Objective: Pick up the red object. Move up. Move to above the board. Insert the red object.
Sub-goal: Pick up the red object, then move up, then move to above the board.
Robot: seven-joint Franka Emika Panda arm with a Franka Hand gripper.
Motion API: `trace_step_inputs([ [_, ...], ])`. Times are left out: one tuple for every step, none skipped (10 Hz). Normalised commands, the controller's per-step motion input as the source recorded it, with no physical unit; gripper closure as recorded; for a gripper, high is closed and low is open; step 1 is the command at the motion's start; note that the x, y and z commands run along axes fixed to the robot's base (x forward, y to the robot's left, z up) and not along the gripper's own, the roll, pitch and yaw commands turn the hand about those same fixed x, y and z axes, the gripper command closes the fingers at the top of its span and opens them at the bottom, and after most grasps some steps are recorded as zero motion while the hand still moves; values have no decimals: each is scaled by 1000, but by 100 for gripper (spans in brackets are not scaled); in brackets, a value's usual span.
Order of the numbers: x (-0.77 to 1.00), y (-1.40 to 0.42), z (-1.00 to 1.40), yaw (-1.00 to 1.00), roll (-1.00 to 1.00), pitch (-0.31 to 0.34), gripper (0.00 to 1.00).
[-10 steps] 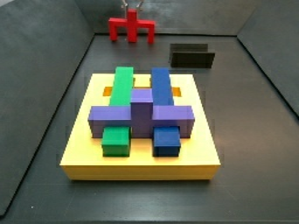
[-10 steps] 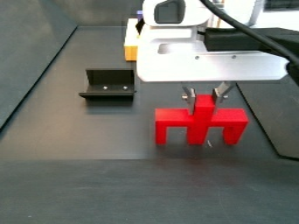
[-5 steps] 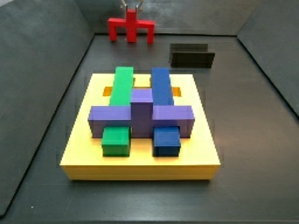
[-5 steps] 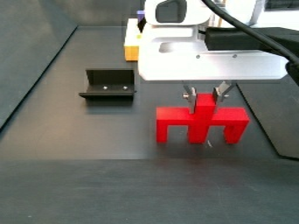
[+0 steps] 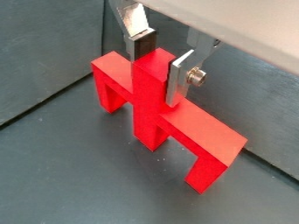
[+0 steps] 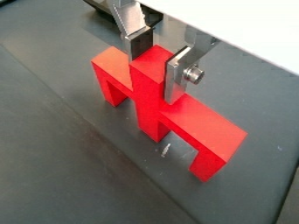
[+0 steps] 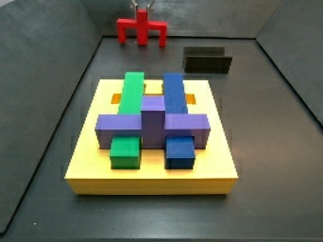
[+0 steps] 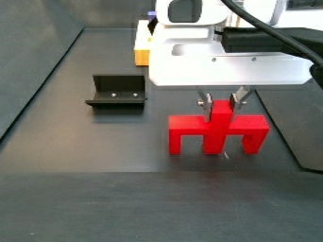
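The red object (image 8: pixel 214 134) stands on its two legs and central stem on the dark floor, far from the board in a side view (image 7: pixel 143 31). My gripper (image 5: pixel 162 74) comes down over it, with a silver finger on each side of the central stem, pads against it. This shows in both wrist views (image 6: pixel 158 68). The bar and legs are in plain sight (image 5: pixel 205 140) (image 6: pixel 205 131). The yellow board (image 7: pixel 89 161) lies nearer the front and bears green, blue and purple blocks. Only its yellow corner (image 8: pixel 142 43) shows behind the gripper body (image 8: pixel 221 99).
The dark fixture (image 7: pixel 209 61) stands on the floor between the red object and the board, off to one side; it also shows in a side view (image 8: pixel 113 92). Sloping grey walls (image 7: pixel 51 104) enclose the floor.
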Motion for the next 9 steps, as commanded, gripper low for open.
trace_step_inputs([
  [0,0,0,0,0,0,100],
  [0,0,0,0,0,0,100],
  [0,0,0,0,0,0,100],
  [0,0,833,0,0,0,100],
  [3,67,788,22,11,19,100],
  [-17,58,552,13,30,54,100],
  [21,26,260,6,56,49,100],
  [0,0,1400,0,0,0,100],
  [-21,-10,1400,-2,-28,14,100],
])
